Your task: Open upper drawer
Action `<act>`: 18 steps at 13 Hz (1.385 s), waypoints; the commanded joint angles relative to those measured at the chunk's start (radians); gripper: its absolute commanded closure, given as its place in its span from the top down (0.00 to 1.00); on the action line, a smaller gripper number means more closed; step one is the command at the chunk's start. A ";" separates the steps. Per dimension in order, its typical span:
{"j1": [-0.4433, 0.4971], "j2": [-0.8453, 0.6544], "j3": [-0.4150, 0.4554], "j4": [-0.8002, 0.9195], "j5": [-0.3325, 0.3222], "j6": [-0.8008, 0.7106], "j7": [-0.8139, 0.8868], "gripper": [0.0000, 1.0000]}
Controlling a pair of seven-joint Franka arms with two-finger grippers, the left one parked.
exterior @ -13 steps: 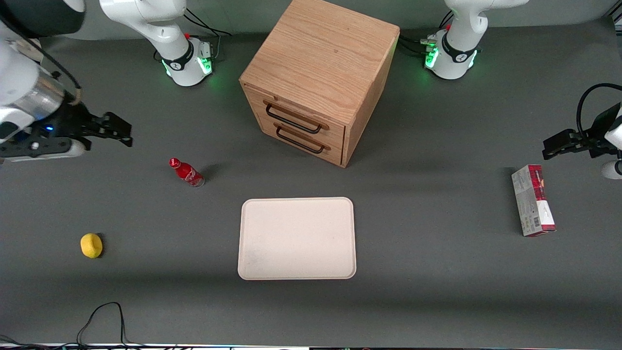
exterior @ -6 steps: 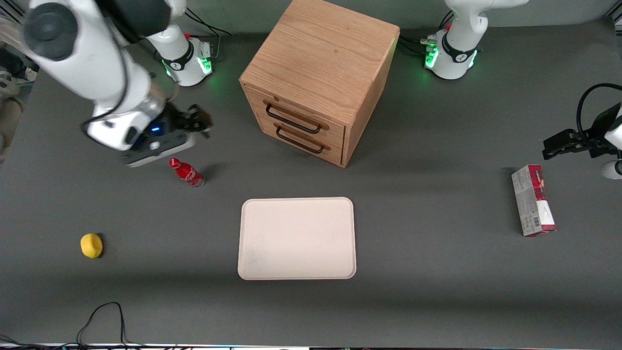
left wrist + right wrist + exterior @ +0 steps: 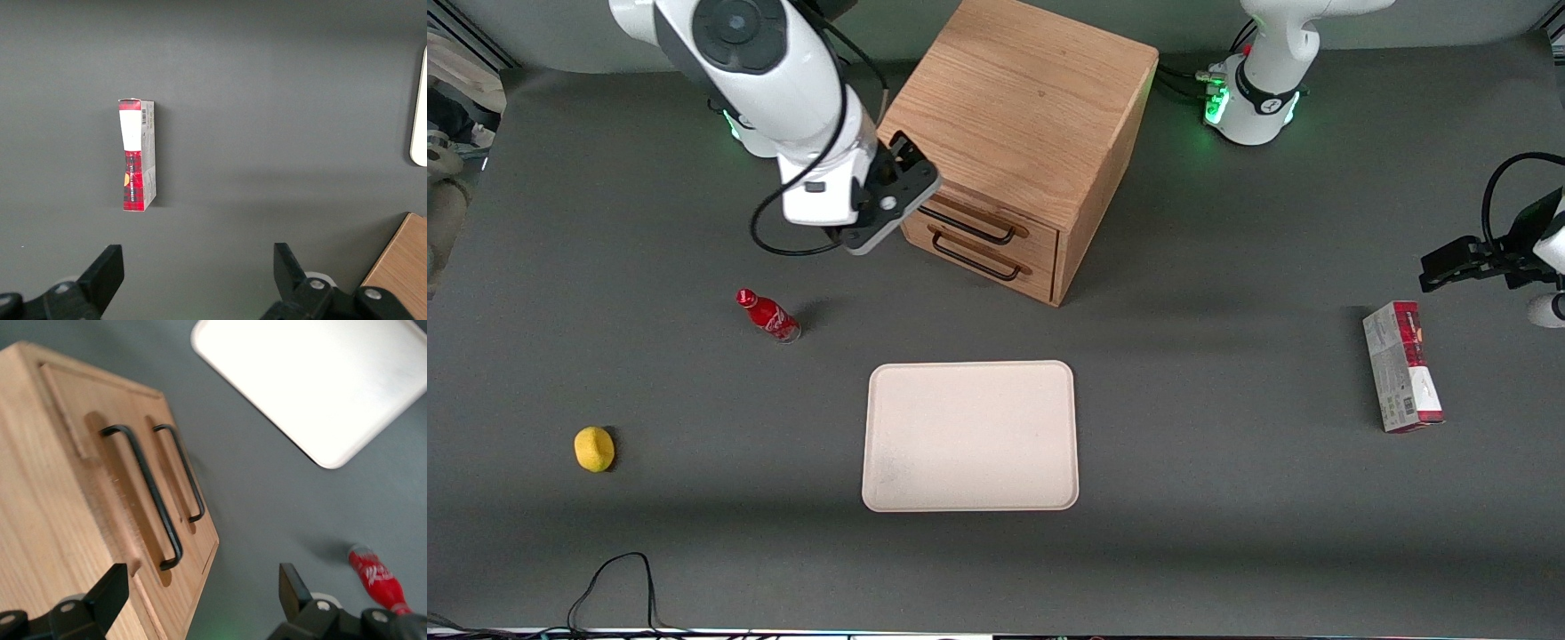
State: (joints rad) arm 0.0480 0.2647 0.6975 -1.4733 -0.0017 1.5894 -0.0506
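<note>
The wooden cabinet (image 3: 1023, 98) stands at the back middle of the table with both drawers shut. The upper drawer (image 3: 983, 216) is light oak with a wide black wire handle (image 3: 963, 224). The matching lower drawer (image 3: 996, 267) sits under it. My right gripper (image 3: 911, 164) is open and empty. It hovers in front of the cabinet's front face, at the working arm's end of the upper handle, not touching it. In the right wrist view the upper handle (image 3: 152, 495) and the lower handle (image 3: 181, 480) lie ahead of the open gripper (image 3: 200, 583).
A cream tray (image 3: 970, 498) lies nearer the front camera than the cabinet; it also shows in the right wrist view (image 3: 313, 380). A red bottle (image 3: 767, 315) and a yellow lemon (image 3: 594, 448) lie toward the working arm's end. A red-and-grey box (image 3: 1401, 366) lies toward the parked arm's end.
My right arm has swung from the working arm's end of the table, over the red bottle, to the cabinet's front. The drawers and other objects have not moved.
</note>
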 commanded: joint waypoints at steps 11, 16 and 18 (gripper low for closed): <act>-0.004 0.091 0.034 -0.171 0.065 0.207 -0.233 1.00; -0.002 0.108 0.034 -0.210 0.063 0.244 -0.235 1.00; -0.002 0.120 0.034 -0.210 0.058 0.256 -0.238 1.00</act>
State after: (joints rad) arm 0.0484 0.3739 0.7299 -1.6771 0.0400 1.8192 -0.2588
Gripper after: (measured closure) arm 0.000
